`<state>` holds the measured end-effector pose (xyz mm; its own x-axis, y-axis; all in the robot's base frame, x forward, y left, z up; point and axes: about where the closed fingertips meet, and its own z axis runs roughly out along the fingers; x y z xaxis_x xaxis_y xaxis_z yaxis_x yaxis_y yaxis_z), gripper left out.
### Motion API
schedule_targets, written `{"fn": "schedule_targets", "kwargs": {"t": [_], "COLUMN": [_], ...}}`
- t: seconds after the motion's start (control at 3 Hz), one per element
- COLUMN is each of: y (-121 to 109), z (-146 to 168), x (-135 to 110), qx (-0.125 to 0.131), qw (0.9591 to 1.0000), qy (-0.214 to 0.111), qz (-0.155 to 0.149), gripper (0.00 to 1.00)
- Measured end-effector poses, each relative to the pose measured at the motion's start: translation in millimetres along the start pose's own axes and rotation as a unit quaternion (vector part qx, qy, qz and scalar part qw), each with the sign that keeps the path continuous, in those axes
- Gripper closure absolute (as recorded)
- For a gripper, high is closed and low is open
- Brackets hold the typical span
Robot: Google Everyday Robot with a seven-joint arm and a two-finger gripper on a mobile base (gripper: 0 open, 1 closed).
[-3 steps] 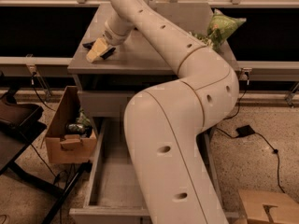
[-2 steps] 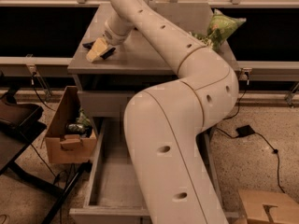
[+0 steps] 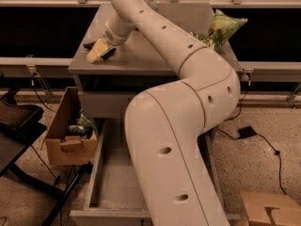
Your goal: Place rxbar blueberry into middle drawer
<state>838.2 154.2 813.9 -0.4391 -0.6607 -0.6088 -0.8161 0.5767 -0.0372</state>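
Note:
My gripper (image 3: 99, 51) is down at the left front part of the grey cabinet top (image 3: 150, 60). A small flat dark bar, the rxbar blueberry (image 3: 89, 44), lies on the top right at the gripper; its dark ends show on both sides of the gripper and its middle is hidden. I cannot tell whether the bar is gripped. Below, a drawer (image 3: 113, 187) of the cabinet stands pulled out toward me with nothing visible inside; my arm hides its right half. The drawer front above it (image 3: 101, 103) is closed.
A green crinkly chip bag (image 3: 221, 26) lies at the top's right edge. An open cardboard box (image 3: 70, 138) with items stands left of the open drawer, beside a black stand (image 3: 19, 121). Another cardboard box (image 3: 270, 210) sits at bottom right. Cables and a power brick (image 3: 247, 132) lie on the floor.

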Motion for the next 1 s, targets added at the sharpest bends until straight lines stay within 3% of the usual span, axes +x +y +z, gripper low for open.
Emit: {"fn": "schedule_targets", "kwargs": {"t": [1.0], "y": [-1], "z": [-19], "x": [-14], "qx": [0.000], "qw": [1.0000], "qy": [0.000], "qz": [0.000], "gripper": [1.00]}}
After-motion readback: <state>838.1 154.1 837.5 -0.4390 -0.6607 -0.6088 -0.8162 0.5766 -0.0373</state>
